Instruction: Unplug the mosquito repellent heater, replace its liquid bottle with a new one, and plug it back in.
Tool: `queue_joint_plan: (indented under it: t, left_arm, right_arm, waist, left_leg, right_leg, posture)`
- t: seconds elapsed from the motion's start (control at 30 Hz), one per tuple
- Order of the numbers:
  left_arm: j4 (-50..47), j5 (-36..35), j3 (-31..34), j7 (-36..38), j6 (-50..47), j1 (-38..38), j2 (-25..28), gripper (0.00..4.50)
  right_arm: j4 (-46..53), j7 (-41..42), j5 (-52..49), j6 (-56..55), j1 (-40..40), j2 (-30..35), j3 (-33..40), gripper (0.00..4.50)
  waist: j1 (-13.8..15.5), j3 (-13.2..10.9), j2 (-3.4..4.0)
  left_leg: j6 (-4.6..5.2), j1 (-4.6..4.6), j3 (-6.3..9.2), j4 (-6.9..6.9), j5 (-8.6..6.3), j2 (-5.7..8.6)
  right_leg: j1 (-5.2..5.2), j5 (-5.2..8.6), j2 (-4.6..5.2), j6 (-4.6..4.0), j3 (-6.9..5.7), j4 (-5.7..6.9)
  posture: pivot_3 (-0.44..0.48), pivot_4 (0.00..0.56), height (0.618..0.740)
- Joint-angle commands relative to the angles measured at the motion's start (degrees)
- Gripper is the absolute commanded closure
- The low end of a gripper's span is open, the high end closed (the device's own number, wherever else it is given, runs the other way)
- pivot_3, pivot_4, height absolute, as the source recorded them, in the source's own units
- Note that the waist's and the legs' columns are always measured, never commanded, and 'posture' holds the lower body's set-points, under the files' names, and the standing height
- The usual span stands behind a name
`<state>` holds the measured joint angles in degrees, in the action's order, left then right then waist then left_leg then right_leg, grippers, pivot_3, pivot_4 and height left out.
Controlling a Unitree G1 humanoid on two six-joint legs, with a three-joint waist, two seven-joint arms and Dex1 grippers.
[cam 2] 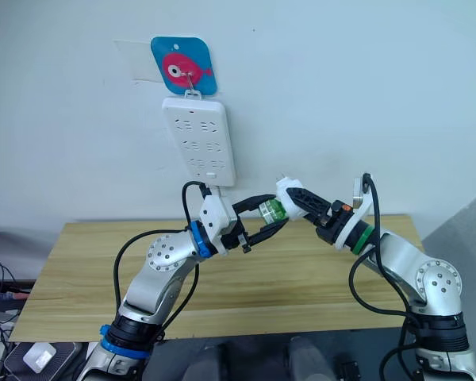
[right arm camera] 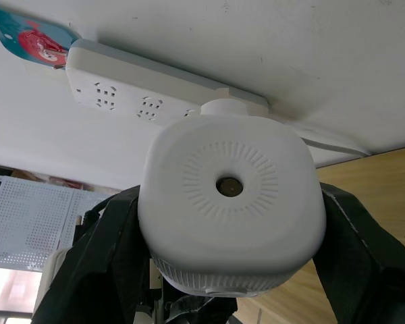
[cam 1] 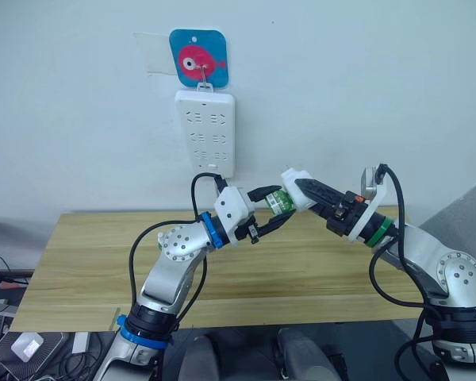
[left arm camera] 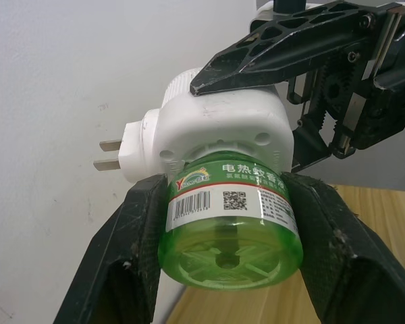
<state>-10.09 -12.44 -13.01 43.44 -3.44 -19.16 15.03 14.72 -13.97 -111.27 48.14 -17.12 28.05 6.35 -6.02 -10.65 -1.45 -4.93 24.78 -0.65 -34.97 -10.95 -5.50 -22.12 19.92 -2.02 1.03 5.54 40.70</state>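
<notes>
Left wrist view: heater (left arm camera: 219, 128) unplugged, prongs exposed.

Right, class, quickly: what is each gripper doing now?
Left gripper: shut on the green liquid bottle.
Right gripper: shut on the mosquito repellent heater.

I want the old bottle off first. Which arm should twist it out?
Left. The left gripper already clamps the green liquid bottle, while the right gripper holds the mosquito repellent heater steady above the table, probably best kept as the brace.
</notes>
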Motion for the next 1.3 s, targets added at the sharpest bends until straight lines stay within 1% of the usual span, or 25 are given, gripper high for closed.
queue_joint_plan:
  t: [0.03,0.17,0.23,0.27,0.3,0.33,0.47,0.63,0.73,0.83,0.97,1.17,1.3]
  left_arm:
    - [-1.44,-1.96,-0.64,1.35,-0.31,-0.85,-0.57,2.19]
    - [-1.53,-1.84,-1.04,1.82,-0.48,-1.06,-0.21,2.19]
    - [-1.68,-1.85,-1.33,2.49,-0.13,-1.01,0.07,2.19]
    - [-1.69,-1.87,-1.47,2.97,0.22,-1.01,0.24,2.19]
    - [-1.66,-2.02,-1.54,3.46,0.41,-1.04,0.42,2.19]
    - [-1.59,-2.1,-1.56,3.78,0.51,-1.09,0.46,2.19]
    - [-0.59,-2.52,-1.64,6.45,1.79,-1.94,1.28,2.19]
    - [0.13,-3.96,-2.07,11.7,2.95,-2.34,3.16,2.19]
    - [0.04,-5.26,-2.2,16.04,3.76,-2.04,5.3,2.19]
    - [0.83,-5.4,-2.43,18.09,4.94,-2.25,6.27,2.19]
    - [2.84,-4.79,-2.72,19.3,7.36,-3.45,6.07,2.19]
    - [3.54,-4.73,-2.83,18.63,7.1,-4.26,5.32,2.19]
    - [2.44,-4.81,-3.28,17.78,6.68,-3.56,4.74,2.19]
  right_arm:
    - [3.36,1.59,-1.73,0.86,-0.57,-0.32,-0.77,1.5]
    - [3.16,2.21,-1.73,1.73,-0.81,0.32,-0.91,1.5]
    - [2.95,3.79,-1.73,3.21,-1.01,0.39,-0.69,0.75]
    - [2.77,4.7,-1.73,4.17,-1.14,0.5,-0.57,0.51]
    - [2.43,5.67,-1.73,5.28,-1.29,0.74,-0.43,0.17]
    - [2.12,6.32,-1.73,6.04,-1.4,0.97,-0.32,0.05]
    - [-2.39,11.75,-1.73,12.85,-3.56,6.56,-0.34,0.05]
    - [-10.71,22.01,-1.73,23.31,-8.64,14.07,-0.7,0.05]
    - [-15.7,29.11,-1.73,30.72,-11.73,20.49,-1.92,0.05]
    - [-17.69,32.27,-1.73,33.61,-13.96,23.74,-4.18,0.05]
    - [-18.68,34.27,-1.73,34.76,-15.42,25.4,-6.35,0.05]
    - [-18.15,35.02,-1.73,34.4,-16.03,26.83,-7.92,0.05]
    - [-16.9,32.7,-1.7,31.7,-15.83,25.51,-8.13,0.05]
  waist:
    - [0.0,0.0,0.0]
    - [-0.01,0.0,0.0]
    - [-0.01,0.0,0.0]
    - [-0.01,0.0,0.0]
    - [-0.03,0.0,0.0]
    - [-0.02,0.0,0.0]
    - [-0.03,-0.01,0.01]
    - [0.04,-0.02,0.02]
    - [0.18,-0.05,0.06]
    - [0.32,-0.05,0.06]
    - [0.53,-0.06,0.06]
    - [0.91,-0.06,0.06]
    - [0.94,-0.06,0.06]
  left_leg:
    - [0.0,0.0,0.0,0.0,0.0,0.0]
    - [0.0,0.0,0.0,0.0,0.0,0.0]
    - [0.0,0.0,0.0,0.0,0.0,0.0]
    - [0.0,0.0,0.0,0.0,0.0,0.0]
    - [0.0,0.0,0.0,0.0,0.0,0.0]
    - [0.0,0.0,0.0,0.0,0.0,0.0]
    - [0.0,0.0,-0.02,-0.03,0.0,0.0]
    - [0.01,-0.04,0.01,-0.04,0.0,0.01]
    - [0.02,-0.02,-0.01,-0.02,-0.01,0.01]
    - [0.06,-0.01,-0.01,-0.01,-0.03,0.0]
    - [0.07,0.0,0.01,-0.01,-0.04,-0.01]
    - [0.08,0.01,0.01,-0.02,-0.05,0.0]
    - [0.08,0.02,0.01,-0.02,-0.05,-0.01]
  right_leg:
    - [0.0,0.0,0.0,0.0,0.0,0.0]
    - [0.0,0.0,0.0,0.0,0.0,0.0]
    - [0.0,0.0,0.0,0.0,0.0,0.0]
    - [0.0,0.0,0.0,0.0,0.0,0.0]
    - [0.0,0.0,0.0,0.0,-0.01,-0.01]
    - [0.0,0.0,0.0,0.0,0.0,-0.01]
    - [0.01,0.0,0.0,0.0,0.0,0.0]
    - [0.06,0.0,0.0,0.0,-0.02,-0.01]
    - [0.06,0.0,0.0,0.0,-0.01,-0.12]
    - [0.08,0.0,0.0,0.0,-0.02,-0.21]
    - [0.11,0.0,-0.01,0.0,-0.04,-0.27]
    - [0.11,0.0,-0.01,0.0,-0.06,-0.3]
    - [0.11,0.0,-0.01,0.0,-0.06,-0.32]
  posture:
    - [-0.124,0.188,0.74]
    - [-0.131,0.192,0.74]
    - [-0.131,0.192,0.74]
    - [-0.131,0.194,0.74]
    - [-0.131,0.194,0.74]
    - [-0.132,0.196,0.74]
    - [-0.127,0.196,0.74]
    - [-0.119,0.198,0.74]
    - [-0.116,0.196,0.74]
    - [-0.116,0.196,0.74]
    - [-0.116,0.19,0.74]
    - [-0.113,0.187,0.74]
    - [-0.115,0.184,0.74]
